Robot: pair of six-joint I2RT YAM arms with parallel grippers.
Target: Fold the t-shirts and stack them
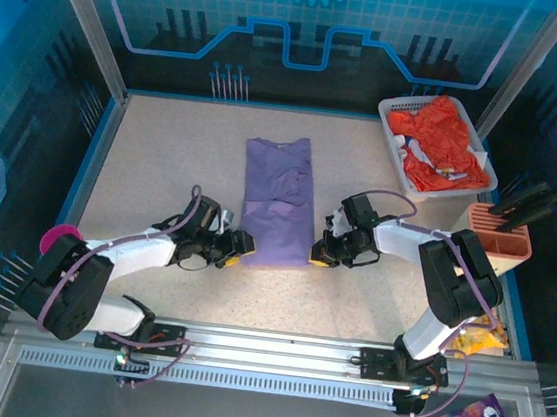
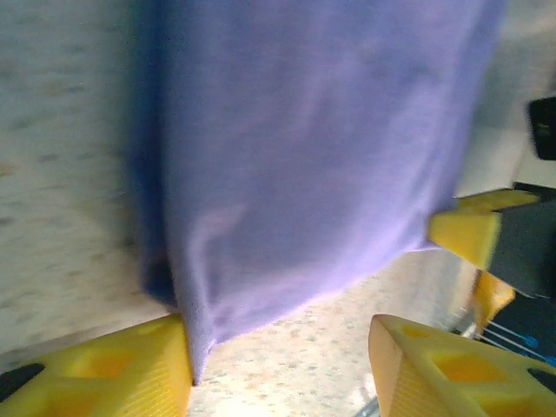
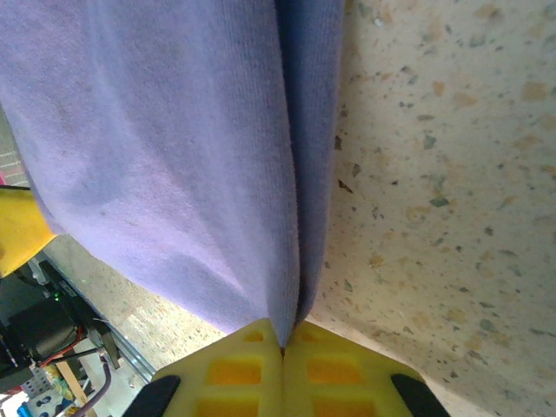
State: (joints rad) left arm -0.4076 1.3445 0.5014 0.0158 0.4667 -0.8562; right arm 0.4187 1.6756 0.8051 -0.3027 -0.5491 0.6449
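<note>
"Watching from the side, could you tell which pincer actually had the cloth?"

"The right pincer (image 1: 322, 254) did. Its jaws were shut tight on the near right corner of the lavender t-shirt (image 1: 277, 200), with the fabric nipped between the yellow fingers. The left pincer (image 1: 239, 248) stood partly parted at the near left corner. The hem lay against one finger but wasn't clamped."

"And the shirt itself?"

"Flat in the middle of the worktop (image 1: 164, 155), already folded into a long strip running near to far. The orange-red t-shirt (image 1: 446, 137) sat crumpled in the white basket (image 1: 395, 109) at the far right, well apart."

"So what would have made the fold come out well?"

"To my eye, the left one needed to close on its corner first, catching every layer as the right had. Then both should have lifted together, level, and carried the near edge towards the far edge at the same pace, so the hem landed square. A one-sided lift would likely have dragged the strip crooked or let the layers slide apart."
</note>
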